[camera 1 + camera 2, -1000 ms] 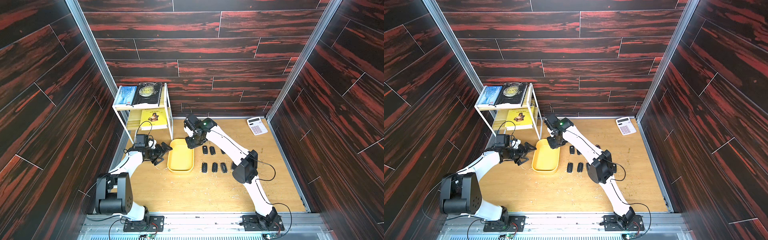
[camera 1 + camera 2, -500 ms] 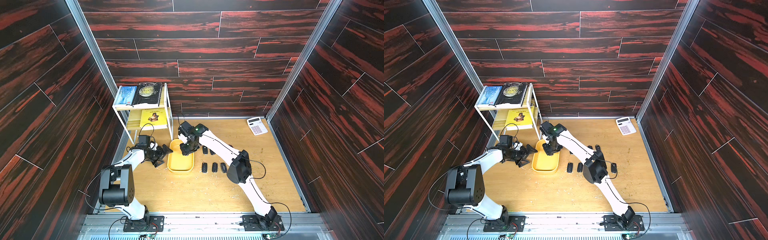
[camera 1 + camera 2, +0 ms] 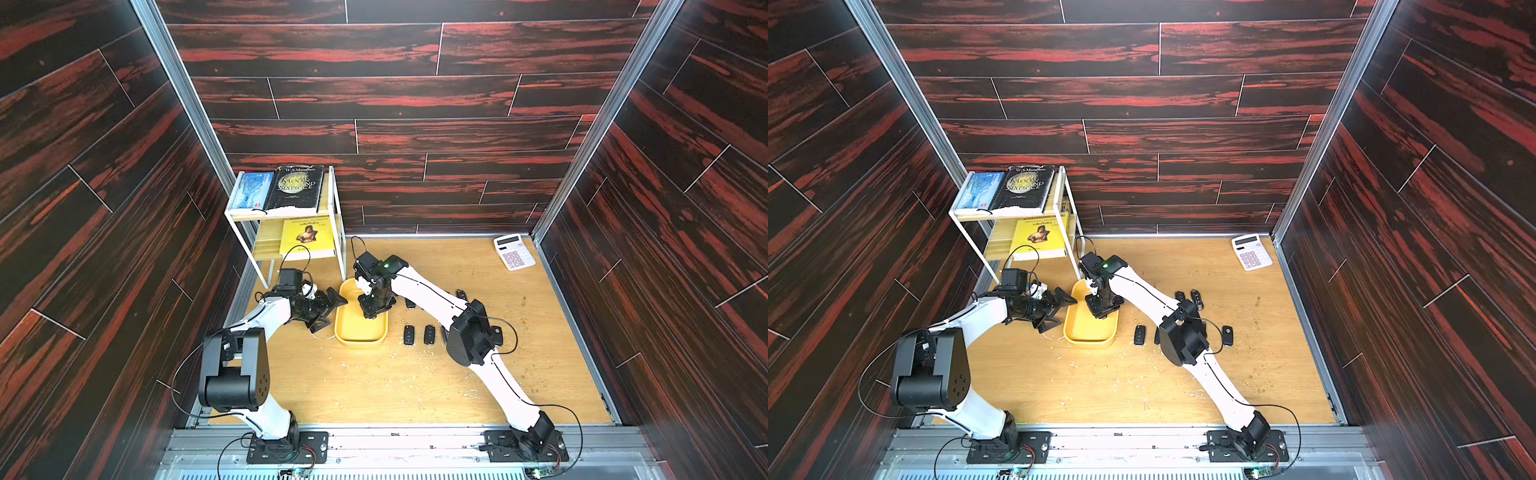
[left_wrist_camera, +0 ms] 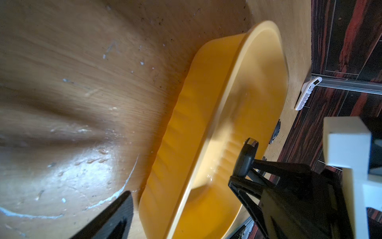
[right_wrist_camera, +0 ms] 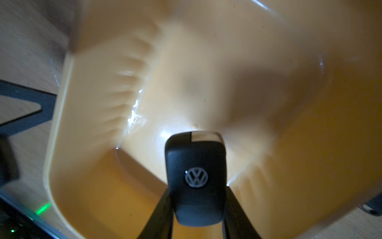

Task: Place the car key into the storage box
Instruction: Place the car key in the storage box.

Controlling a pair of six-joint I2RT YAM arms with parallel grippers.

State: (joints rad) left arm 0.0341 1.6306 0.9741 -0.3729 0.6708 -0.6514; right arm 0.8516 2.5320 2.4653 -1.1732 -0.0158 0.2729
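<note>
Swung leftward from the row of loose key fobs (image 3: 409, 334), the right arm now hangs over the storage box (image 3: 360, 342), and the left arm has edged nearer it. On the wooden tabletop (image 3: 395, 382), in front of the white shelf rack (image 3: 339, 232), lies this shallow yellow box. Just beside its left rim the left gripper (image 3: 329, 311) has its fingers spread wide, holding nothing. The right gripper (image 3: 371, 313) points down into the box, fingers pinching the black car key (image 5: 196, 182) above the box's floor.

Car key (image 5: 196, 182) over yellow storage box (image 5: 93, 115)
</note>
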